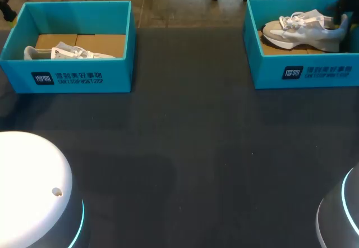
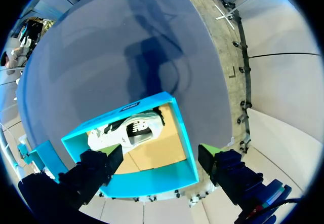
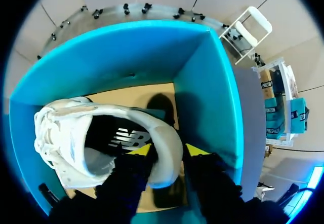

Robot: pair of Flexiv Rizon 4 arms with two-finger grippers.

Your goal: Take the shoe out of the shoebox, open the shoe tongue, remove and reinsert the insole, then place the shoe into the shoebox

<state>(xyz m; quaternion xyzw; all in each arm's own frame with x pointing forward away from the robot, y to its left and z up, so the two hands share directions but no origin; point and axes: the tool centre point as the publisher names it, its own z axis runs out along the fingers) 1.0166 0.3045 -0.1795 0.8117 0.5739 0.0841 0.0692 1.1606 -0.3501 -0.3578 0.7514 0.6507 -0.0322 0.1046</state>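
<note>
Pinching shoe (image 3: 58, 133) heel, right gripper (image 3: 169, 151), in shoebox (image 3: 205, 89)

shoe (image 1: 303, 30): white, laced, toe leftward | inside open teal shoebox (image 1: 263, 71), far right

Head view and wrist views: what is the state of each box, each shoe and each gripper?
Left box: open, shoe inside.
Left shoe: lying in its box, untouched.
Right box: open, shoe inside.
Right shoe: within its box, heel gripped.
Left gripper: open, above the left box.
Right gripper: shut on the right shoe's heel.
</note>
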